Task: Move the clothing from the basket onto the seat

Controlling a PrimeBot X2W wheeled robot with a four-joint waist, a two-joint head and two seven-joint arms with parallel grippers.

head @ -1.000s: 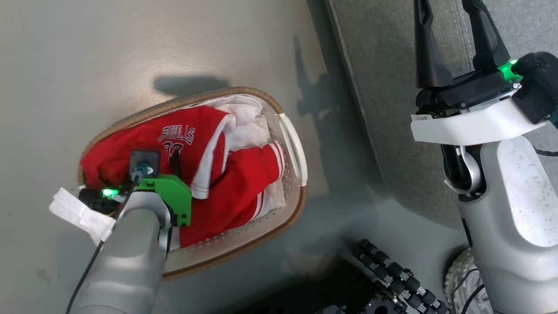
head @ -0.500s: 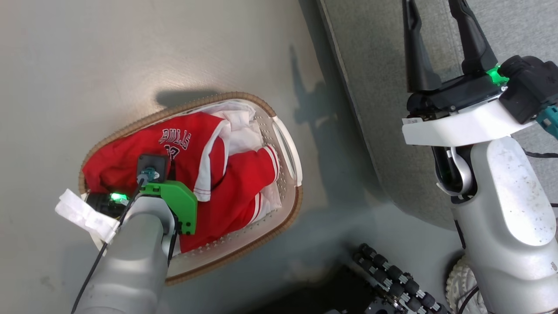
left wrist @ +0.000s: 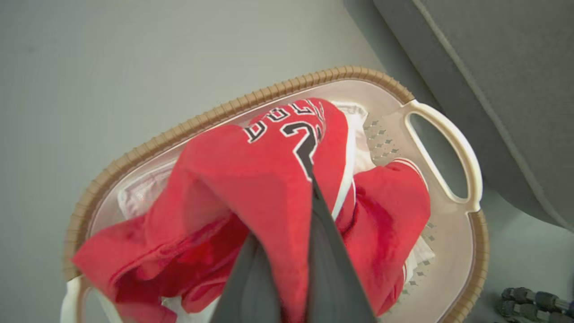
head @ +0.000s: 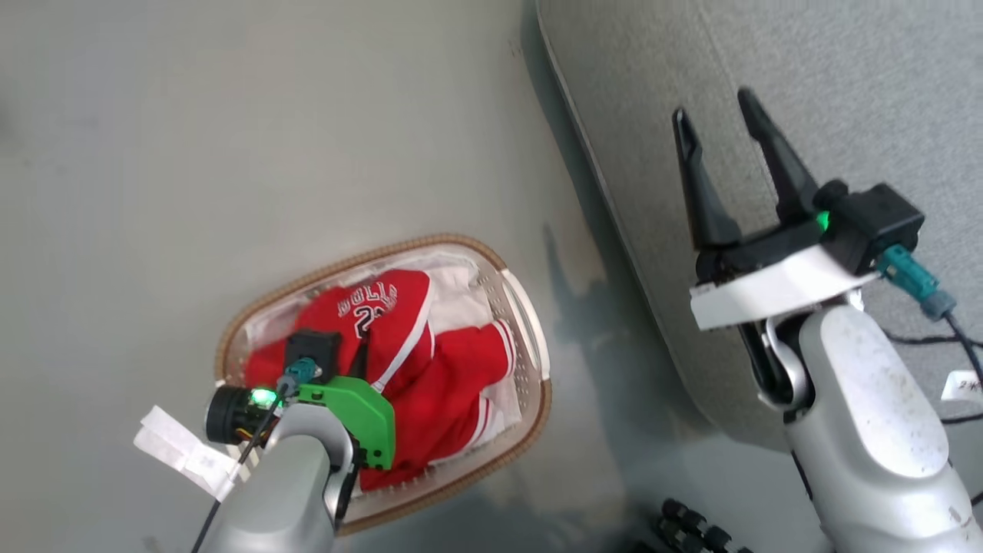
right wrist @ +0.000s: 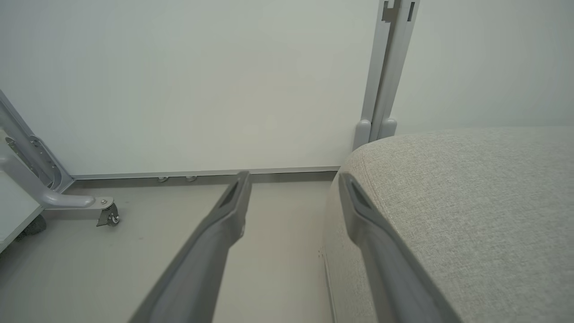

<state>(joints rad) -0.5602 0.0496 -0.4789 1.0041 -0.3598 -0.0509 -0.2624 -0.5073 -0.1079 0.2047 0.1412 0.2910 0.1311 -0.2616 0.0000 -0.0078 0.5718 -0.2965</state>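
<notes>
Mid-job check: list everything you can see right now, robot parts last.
Basket: 1, white with brown rim, on floor beside seat.
Clothing: 2 pieces seen, red with white trim, in basket, one pinched up.
Liner: 1, white, under clothing in basket.
Seat: 1, grey, right of basket.
Floor: grey.
Wall: white, behind seat.
Wheeled frame: 1, grey metal, on floor by wall.
Post: 1, grey, against wall behind seat.
Rollers: a row, black, on floor near basket.
Left gripper: shut on clothing, over basket.
Right gripper: open, empty, above seat edge.
</notes>
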